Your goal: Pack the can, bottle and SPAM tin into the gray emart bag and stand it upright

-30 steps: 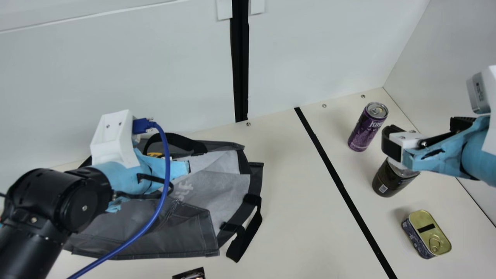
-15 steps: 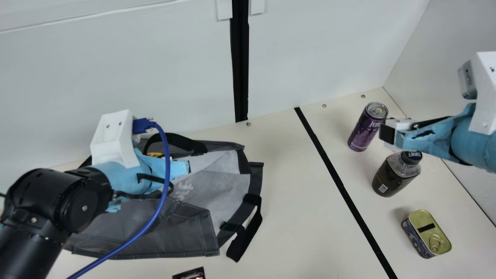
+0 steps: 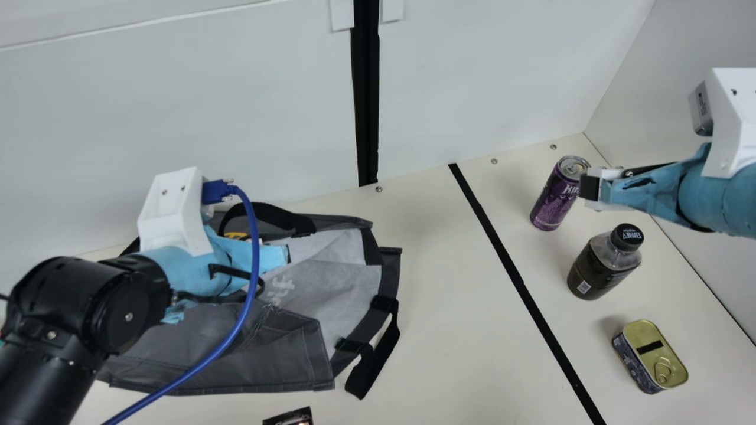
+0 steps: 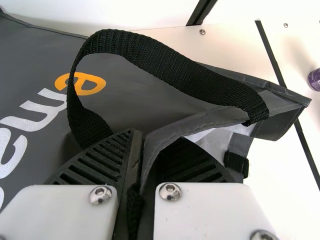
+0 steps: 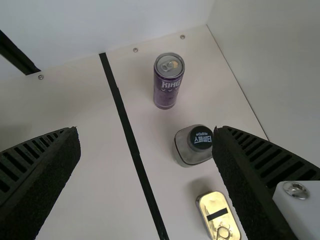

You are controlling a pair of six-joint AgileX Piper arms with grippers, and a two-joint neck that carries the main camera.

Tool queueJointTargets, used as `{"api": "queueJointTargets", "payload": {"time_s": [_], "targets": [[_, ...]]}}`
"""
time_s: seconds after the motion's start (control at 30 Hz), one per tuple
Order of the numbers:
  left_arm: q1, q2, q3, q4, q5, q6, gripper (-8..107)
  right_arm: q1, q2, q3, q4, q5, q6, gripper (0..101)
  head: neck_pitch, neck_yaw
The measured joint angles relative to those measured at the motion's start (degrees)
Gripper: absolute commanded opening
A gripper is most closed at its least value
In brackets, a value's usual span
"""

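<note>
Gray emart bag [image 3: 218,369] lies flat on its side on the cream table [image 3: 452,330], its mouth facing the side where the groceries stand. Pale lining [image 3: 348,295] shows at the mouth; the deeper inside is hidden. One black handle [image 3: 269,213] arches over the rear edge, another [image 3: 378,360] spills onto the table. My left gripper [image 3: 286,255] is closed on the bag's rim, and the left wrist view shows the fabric pinched between its ribbed fingers [image 4: 102,160].

Beyond the black strip [image 3: 514,271], outside the bag, three containers form a loose row. The purple can [image 3: 555,198] stands upright at the back, pull tab on top. The bottle [image 3: 599,268], upright and capped, is dark inside. Nearest the front, the SPAM tin [image 3: 655,354] rests with its gold ring-pull lid up. My right gripper [image 3: 589,189] hovers above this side, its fingers spread wide, holding nothing.
</note>
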Motion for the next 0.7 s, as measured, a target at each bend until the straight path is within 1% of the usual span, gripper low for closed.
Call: {"api": "queueJointTargets", "payload": {"time_s": [0.3,0.7], "targets": [[0.00,0.00,0.00,0.00,0.00,0.00,-8,-1.96,4.48,-2.43,1.01,-0.10,-1.39,95,-0.09,0.00],[0.00,0.00,0.00,0.00,0.00,0.00,-8,-3.12,10.78,-5.71,1.49,-0.01,-2.63,95,-0.09,0.00]]}}
